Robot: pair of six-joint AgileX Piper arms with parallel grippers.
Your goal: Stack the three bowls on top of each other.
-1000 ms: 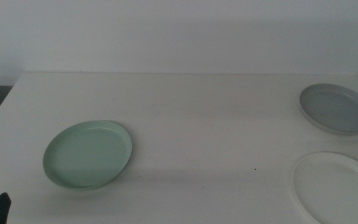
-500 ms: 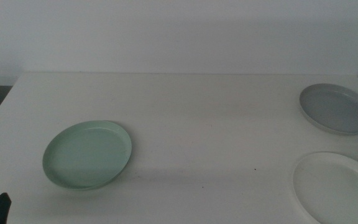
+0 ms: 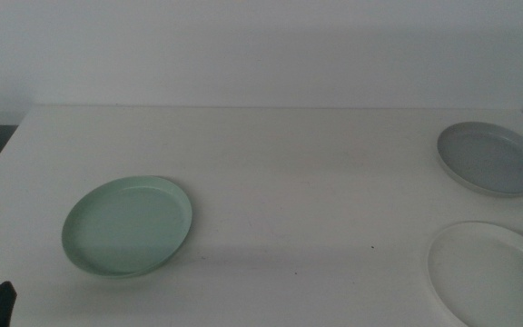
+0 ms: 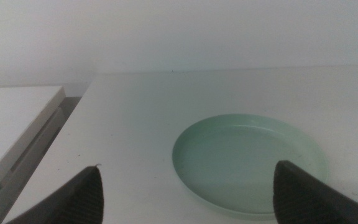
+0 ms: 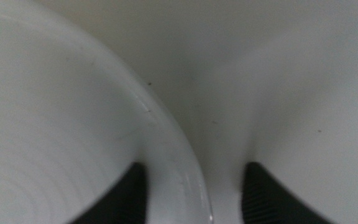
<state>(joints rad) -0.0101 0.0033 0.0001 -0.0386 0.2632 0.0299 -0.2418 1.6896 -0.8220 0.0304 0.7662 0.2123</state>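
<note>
Right tool (image 5: 194,186) now low at the right edge of the white bowl (image 3: 484,272), jaws open narrowly and straddling its rim, one inside the dish, one outside on the bench (image 3: 289,163); a second ago it was absent from the middle view, half a second ago just entering at the right border, so it has closed in on the rim; my reading: a rim pinch is being set up, no lift yet; left tool (image 4: 185,193) waits at the near-left corner, jaws spread wide, facing the mint green bowl (image 3: 127,225) but well clear of it; grey bowl (image 3: 493,158) sits at the far right, apart from the white one; none of the three stacked, none displaced; white bowl runs out of view at the bottom, so bench margin there cannot be told; broad bare centre of the bench offers room to carry across.
</note>
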